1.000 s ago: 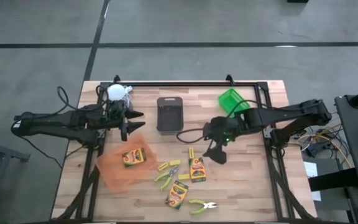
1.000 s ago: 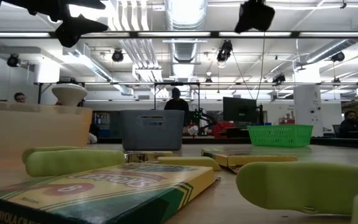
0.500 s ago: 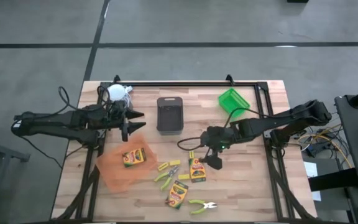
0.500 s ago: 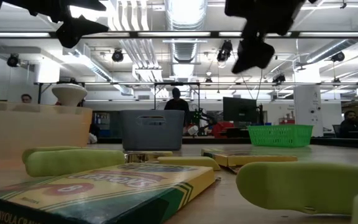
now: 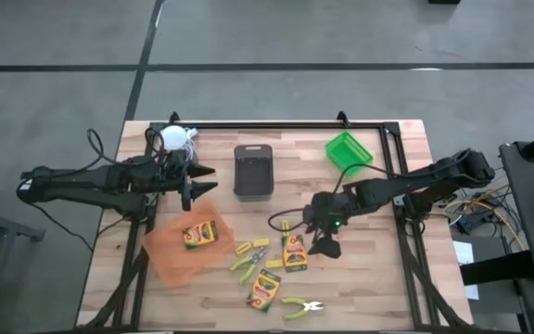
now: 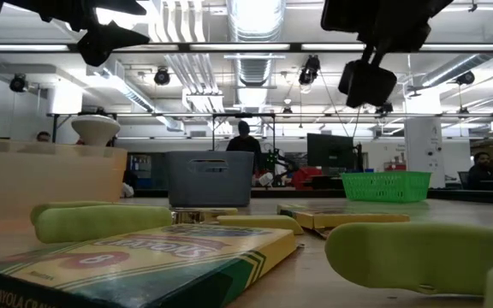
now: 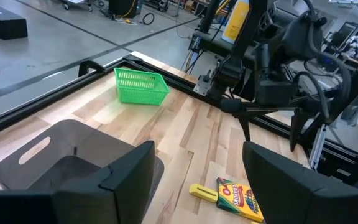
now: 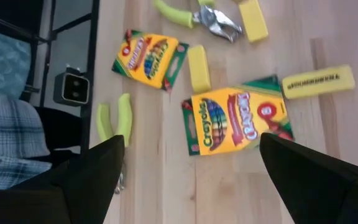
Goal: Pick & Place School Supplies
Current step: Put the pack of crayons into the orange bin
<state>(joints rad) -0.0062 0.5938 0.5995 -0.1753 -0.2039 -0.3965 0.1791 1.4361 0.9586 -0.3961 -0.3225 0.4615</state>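
Three yellow-green crayon boxes show in the high view: one (image 5: 199, 234) in the orange tray (image 5: 170, 260), one (image 5: 294, 252) mid-table, one (image 5: 264, 289) nearer the near edge. Lime-handled tools (image 5: 248, 264) (image 5: 299, 306) and yellow sticks (image 5: 246, 248) (image 5: 286, 228) lie flat around them. My right gripper (image 5: 324, 244) is open and hovers above the table just right of the middle box (image 8: 238, 121), touching nothing. My left gripper (image 5: 193, 190) is open and waits in the air beyond the orange tray.
A black tray (image 5: 253, 170) sits at the table's far middle and a green basket (image 5: 349, 151) at far right. A white-topped metal object (image 5: 172, 137) stands at far left. A dark cable (image 5: 281, 199) loops across the table near the right arm. Bare wood lies right of the supplies.
My right gripper has come down and moved a little toward the table's near edge, still open. Nothing on the table has moved.
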